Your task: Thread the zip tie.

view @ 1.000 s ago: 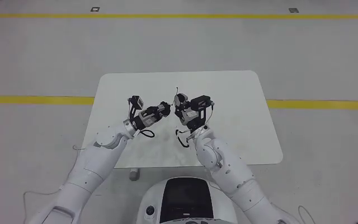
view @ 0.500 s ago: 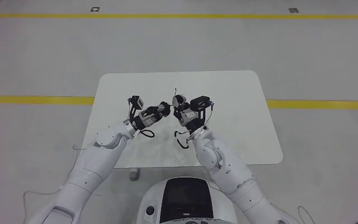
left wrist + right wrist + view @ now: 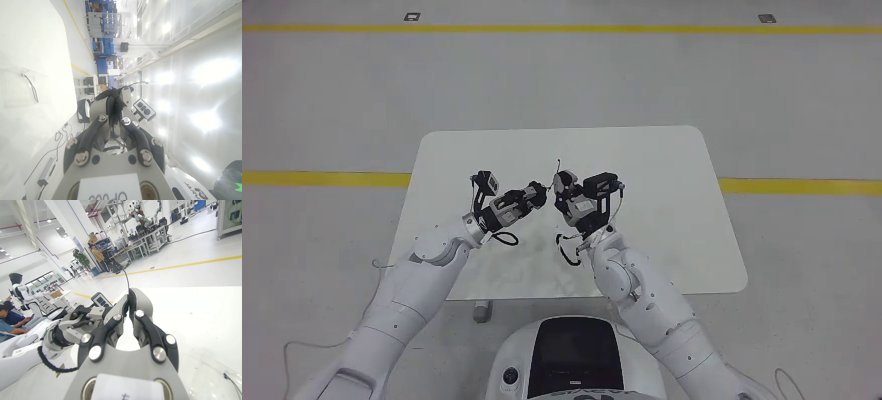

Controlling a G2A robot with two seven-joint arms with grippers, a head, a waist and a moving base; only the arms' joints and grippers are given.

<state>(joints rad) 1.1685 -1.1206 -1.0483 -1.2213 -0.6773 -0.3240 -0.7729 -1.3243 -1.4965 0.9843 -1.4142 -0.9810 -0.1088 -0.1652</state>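
Observation:
Both arms meet above the middle of the white table (image 3: 662,200). My right gripper (image 3: 560,183) (image 3: 129,298) is shut on a thin black zip tie (image 3: 127,279), whose free strand stands up past its fingertips (image 3: 558,162). My left gripper (image 3: 538,193) (image 3: 113,100) sits close beside it, fingertips almost touching the right one's. Its fingers are shut on a dark black piece that looks like the tie's other end; the exact part is hidden. The left arm (image 3: 62,328) shows behind the right gripper.
A clear plastic bag (image 3: 24,87) (image 3: 217,370) lies flat on the table with another black zip tie (image 3: 31,88) (image 3: 229,378) inside. Bare table surface lies on all sides of the grippers. People and workbenches stand far off in the room.
The right gripper and the tie's strand wavered slightly to the left and came back. The left arm has stayed put.

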